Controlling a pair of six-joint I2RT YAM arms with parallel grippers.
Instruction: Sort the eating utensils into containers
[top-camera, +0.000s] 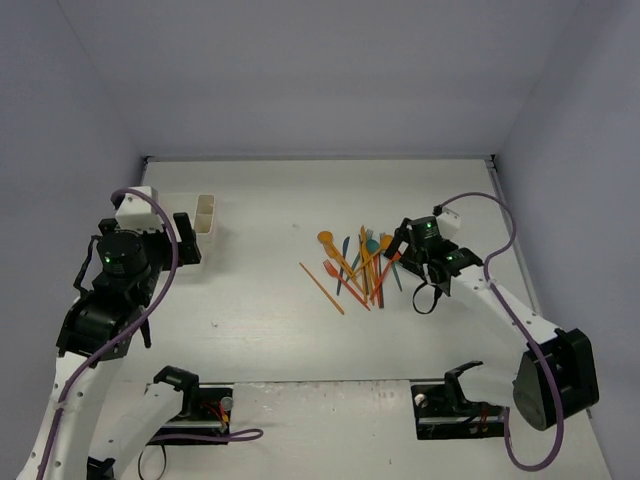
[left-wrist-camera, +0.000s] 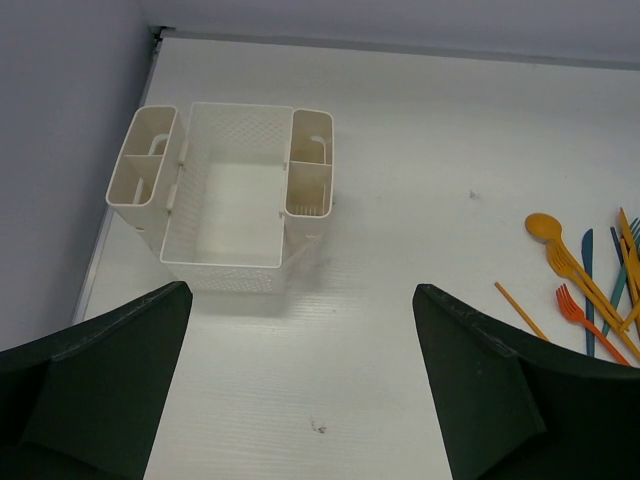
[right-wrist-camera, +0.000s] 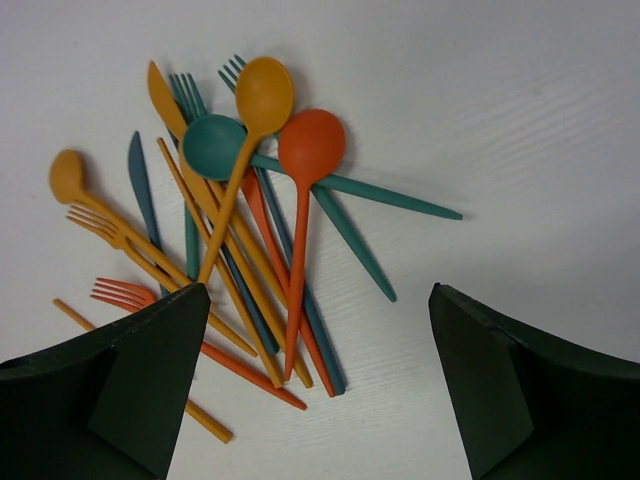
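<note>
Table: a white flat table (top-camera: 300, 340) carries everything; the two arm bases sit at its near edge.
Left pincer: the left pincer (left-wrist-camera: 300, 287) hangs over the left part of the table with its two dark fingers (left-wrist-camera: 120, 380) spread wide. Nothing is between them, and it points toward the containers just ahead.
Right pincer: the right pincer (right-wrist-camera: 318, 290) hovers low at the right side of the pile, also spread wide and holding nothing. Its left finger (right-wrist-camera: 130, 390) hides the near ends of some handles.
Eating utensils: the thin plastic eating utensils (top-camera: 362, 265) lie crossed in one loose pile on the table, right of the centre and well apart from the containers.
Top of pile: a yellow-orange spoon (right-wrist-camera: 262, 90), a red-orange spoon (right-wrist-camera: 310, 145) and a teal spoon (right-wrist-camera: 215, 145) lie with their bowls close together, right beside the pincer. A red-orange fork (right-wrist-camera: 120, 293) lies at the left edge.
Loose stick: one thin orange stick (top-camera: 322, 288) lies at the left edge of the pile.
Containers: the white plastic containers (left-wrist-camera: 230, 272) stand upright near the far left corner, a wide perforated basket with a narrow divided bin (left-wrist-camera: 310, 165) joined on each side.
Walls: plain pale walls (top-camera: 320, 70) close the table behind.
</note>
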